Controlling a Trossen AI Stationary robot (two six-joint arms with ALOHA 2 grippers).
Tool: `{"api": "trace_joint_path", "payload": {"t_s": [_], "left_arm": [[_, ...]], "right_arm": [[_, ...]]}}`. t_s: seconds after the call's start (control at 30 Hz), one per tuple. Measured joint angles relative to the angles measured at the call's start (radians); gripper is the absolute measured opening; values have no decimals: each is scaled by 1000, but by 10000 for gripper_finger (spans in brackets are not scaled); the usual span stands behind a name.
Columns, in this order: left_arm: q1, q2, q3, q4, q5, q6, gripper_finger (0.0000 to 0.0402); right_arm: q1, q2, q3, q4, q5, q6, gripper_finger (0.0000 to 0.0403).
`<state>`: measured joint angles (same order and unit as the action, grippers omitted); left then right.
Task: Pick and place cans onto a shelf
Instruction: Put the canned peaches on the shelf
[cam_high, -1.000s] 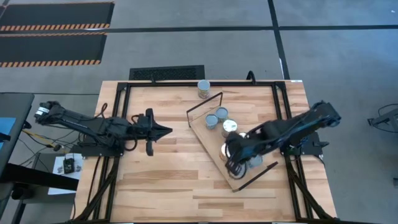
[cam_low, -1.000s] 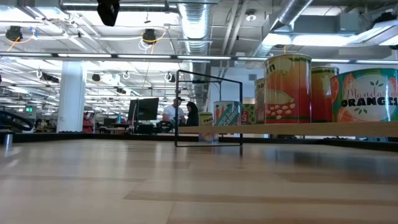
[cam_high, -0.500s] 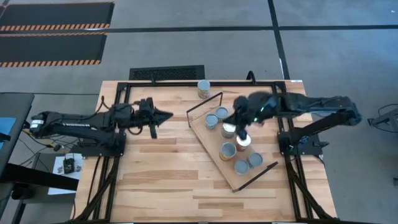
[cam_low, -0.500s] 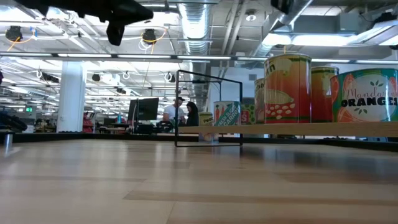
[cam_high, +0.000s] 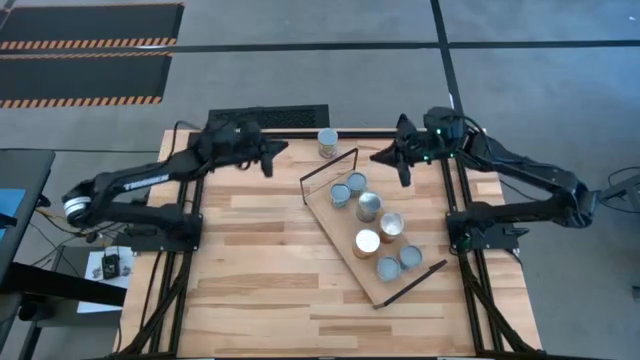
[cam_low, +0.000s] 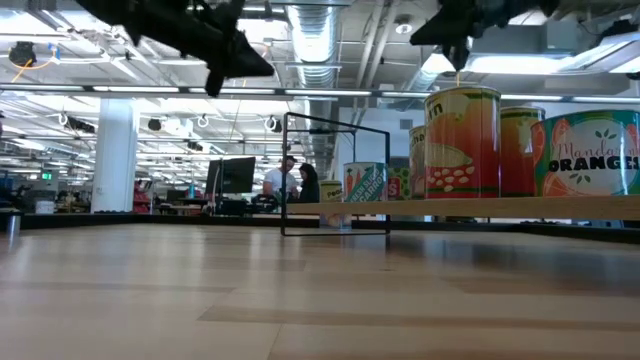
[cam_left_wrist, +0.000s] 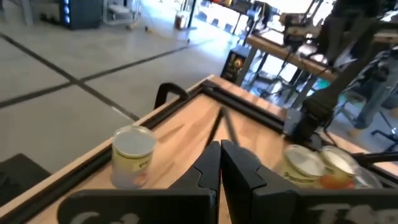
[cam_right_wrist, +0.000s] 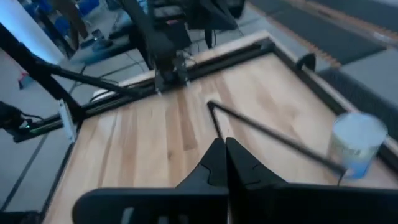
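Several cans (cam_high: 369, 207) stand upright on the light wooden shelf (cam_high: 350, 222), which lies slantwise on the table's right half with a black wire frame (cam_high: 330, 165) at its far end. One more can (cam_high: 328, 143), with a yellowish label, stands alone on the table by the far edge; it also shows in the left wrist view (cam_left_wrist: 132, 154) and the right wrist view (cam_right_wrist: 356, 144). My left gripper (cam_high: 287, 150) hovers left of that can, shut and empty. My right gripper (cam_high: 374, 158) hovers right of it, beyond the shelf's far end, shut and empty.
A black metal frame (cam_high: 260, 133) runs along the table's far edge and down both sides. In the low view the shelf cans (cam_low: 462, 140) loom at the right. Bare plank tabletop (cam_high: 260, 270) spreads over the left and near parts.
My right gripper has left the cans at the shelf's near end and swung along the shelf toward the table's far edge. My left gripper has gone from the table's left middle toward the far edge, nearing the lone can. The cans have stayed in place.
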<state>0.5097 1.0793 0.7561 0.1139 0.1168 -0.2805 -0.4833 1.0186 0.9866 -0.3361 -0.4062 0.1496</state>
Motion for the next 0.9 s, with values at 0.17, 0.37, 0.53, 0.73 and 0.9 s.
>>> {"api": "trace_joint_path", "payload": {"t_s": [0.17,0.37,0.53,0.73,0.9], "left_arm": [[122,168,102,-3,187,42,0],[251,378,263,-65,404,203,0],[316,572,452,-296,462,431,0],[315,753,645,-536,472,752,2],[281,819,711,-540,435,863,36]], "right_arm": [[-80,46,-1,97,-64,-23,3],[-125,100,-1,179,-64,4,3],[-139,113,-1,204,-31,82,3],[-139,113,-1,213,26,94,3],[-139,113,-1,213,44,113,4]]}}
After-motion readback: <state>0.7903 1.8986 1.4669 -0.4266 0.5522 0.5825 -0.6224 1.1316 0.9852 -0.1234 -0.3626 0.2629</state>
